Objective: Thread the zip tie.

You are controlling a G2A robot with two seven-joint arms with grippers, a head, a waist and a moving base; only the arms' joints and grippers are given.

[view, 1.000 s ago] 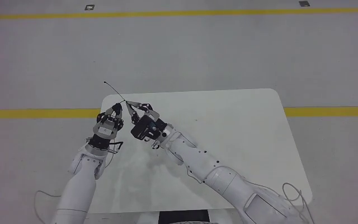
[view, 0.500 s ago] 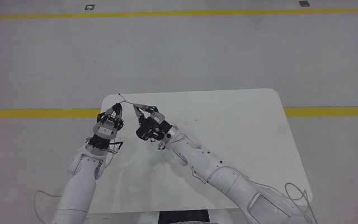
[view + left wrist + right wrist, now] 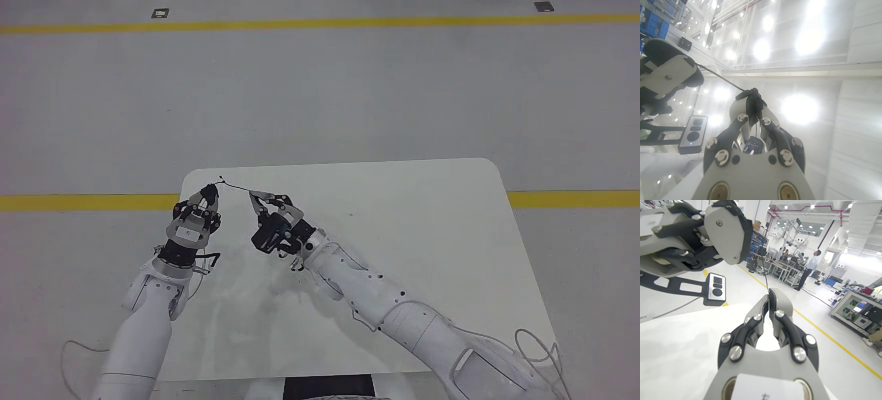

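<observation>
Right claw (image 3: 256,194) shifted rightward, zip tie (image 3: 235,187) pinched near table (image 3: 400,166) edge.

Place: factory-style lab | yellow floor lines (image 3: 320,22) | workbenches (image 3: 780,270) | equipment racks (image 3: 851,304)

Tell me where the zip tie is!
In the top view the zip tie is held above the far left corner of the table, stretched between the left gripper and the right gripper, which both pinch it.
</observation>
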